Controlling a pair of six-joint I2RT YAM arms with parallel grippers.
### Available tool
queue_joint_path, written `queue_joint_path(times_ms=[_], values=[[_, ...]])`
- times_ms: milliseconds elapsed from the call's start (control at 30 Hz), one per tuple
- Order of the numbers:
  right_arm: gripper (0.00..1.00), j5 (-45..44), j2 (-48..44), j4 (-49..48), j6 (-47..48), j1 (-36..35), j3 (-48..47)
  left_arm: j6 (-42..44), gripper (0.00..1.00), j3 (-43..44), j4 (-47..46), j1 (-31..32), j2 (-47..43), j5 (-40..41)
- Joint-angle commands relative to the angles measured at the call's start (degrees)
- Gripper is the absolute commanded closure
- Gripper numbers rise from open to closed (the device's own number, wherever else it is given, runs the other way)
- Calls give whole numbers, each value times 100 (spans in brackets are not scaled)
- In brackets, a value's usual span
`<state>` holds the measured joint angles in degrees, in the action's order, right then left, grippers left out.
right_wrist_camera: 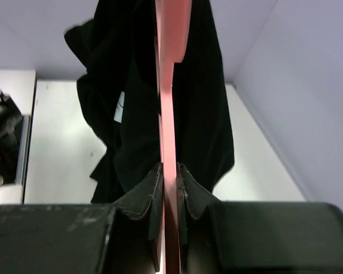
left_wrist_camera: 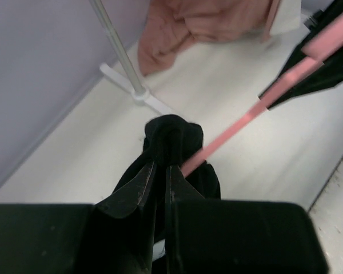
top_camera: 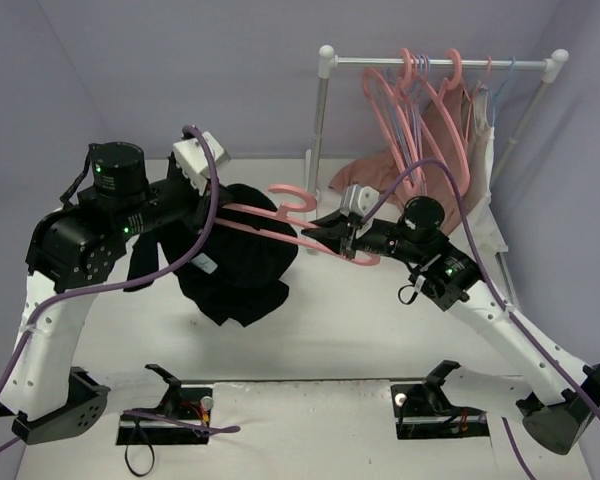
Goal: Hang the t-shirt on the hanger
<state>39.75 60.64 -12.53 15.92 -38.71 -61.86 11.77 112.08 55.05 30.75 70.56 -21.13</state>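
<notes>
The left gripper (left_wrist_camera: 162, 174) is shut tight on a bunched fold of the black t-shirt (top_camera: 235, 262), which hangs over the white table (top_camera: 350, 330). There is bare surface in front of the cloth and to its right. The pink hanger (right_wrist_camera: 167, 114) runs out of the cloth's right edge, and the right gripper (right_wrist_camera: 170, 174) is clamped on its bare arm. Behind that wrist, the clothes rack (top_camera: 440, 62), spare pink hangers (top_camera: 420, 110) and a dusty-pink garment (top_camera: 380, 175) crowd the far right corner.
</notes>
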Motion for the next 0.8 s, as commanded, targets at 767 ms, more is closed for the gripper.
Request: queue_joint_path(times_ms=[767], values=[[100, 1659, 252, -1654, -450, 365, -505, -73, 100, 346, -44, 66, 438, -612]])
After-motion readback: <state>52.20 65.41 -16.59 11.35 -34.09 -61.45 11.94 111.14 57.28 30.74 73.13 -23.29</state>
